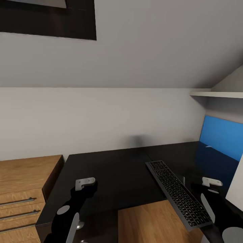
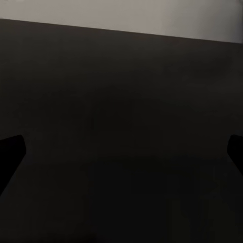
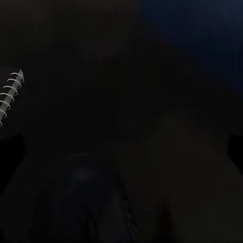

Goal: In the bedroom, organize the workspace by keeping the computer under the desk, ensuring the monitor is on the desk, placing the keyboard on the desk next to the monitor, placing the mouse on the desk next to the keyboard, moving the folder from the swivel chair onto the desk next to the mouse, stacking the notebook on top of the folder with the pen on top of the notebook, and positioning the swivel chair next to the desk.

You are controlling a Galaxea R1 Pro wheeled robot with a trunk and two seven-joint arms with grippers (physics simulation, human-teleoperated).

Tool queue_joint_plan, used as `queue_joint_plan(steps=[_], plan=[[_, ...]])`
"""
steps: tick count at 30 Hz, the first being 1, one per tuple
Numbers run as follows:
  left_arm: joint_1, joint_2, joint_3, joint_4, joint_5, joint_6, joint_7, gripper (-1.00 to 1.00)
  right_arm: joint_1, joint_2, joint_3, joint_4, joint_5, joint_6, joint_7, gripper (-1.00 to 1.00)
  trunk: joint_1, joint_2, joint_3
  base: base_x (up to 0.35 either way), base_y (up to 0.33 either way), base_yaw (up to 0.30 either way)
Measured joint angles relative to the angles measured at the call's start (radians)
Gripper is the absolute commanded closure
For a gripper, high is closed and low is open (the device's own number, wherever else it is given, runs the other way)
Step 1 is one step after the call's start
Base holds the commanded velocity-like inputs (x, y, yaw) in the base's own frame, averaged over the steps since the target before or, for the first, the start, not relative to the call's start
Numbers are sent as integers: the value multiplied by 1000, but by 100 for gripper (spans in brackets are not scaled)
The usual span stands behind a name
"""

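Keyboard (image 1: pixel 179 194) lies slantwise on the black tabletop (image 1: pixel 114 175), its near end overhanging the edge, so it likely needs squaring up. Both pincers, left (image 1: pixel 85 184) and right (image 1: pixel 212 183), hover spread wide, holding nothing.

Before you: desk (image 1: pixel 114 172) glossy black, mirror-smooth; drawer chest (image 1: pixel 23 182) grained light wood, metal handles; keyboard (image 1: pixel 178 193) matt plastic.

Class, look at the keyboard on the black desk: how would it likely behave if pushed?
The keyboard looks slim, flat and rigid, so it would probably slide rather than tip or roll. Its near end overhangs the desk edge, so a push that way might drop it.
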Motion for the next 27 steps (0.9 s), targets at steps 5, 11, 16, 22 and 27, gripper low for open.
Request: queue_joint_plan(steps=[5, 11, 16, 22, 27], plan=[[0, 0, 0, -2, 0, 0, 0, -100, -3, 0, 3, 6, 0, 2, 1, -100, 0, 0, 0, 0, 0, 0], [0, 0, 0, -2, 0, 0, 0, -100, -3, 0, 5, 6, 0, 32, 4, -100, 0, 0, 0, 0, 0, 0], [0, 0, 0, -2, 0, 0, 0, -100, -3, 1, 7, 6, -1, 56, 12, -100, 0, 0, 0, 0, 0, 0], [0, 0, 0, -3, 0, 0, 0, -100, -3, 1, 8, 7, -1, 78, 19, -100, 0, 0, 0, 0, 0, 0], [0, 0, 0, -4, 0, 0, 0, -100, -4, 1, 9, 23, -1, 81, 19, -100, 0, 0, 0, 0, 0, 0]])
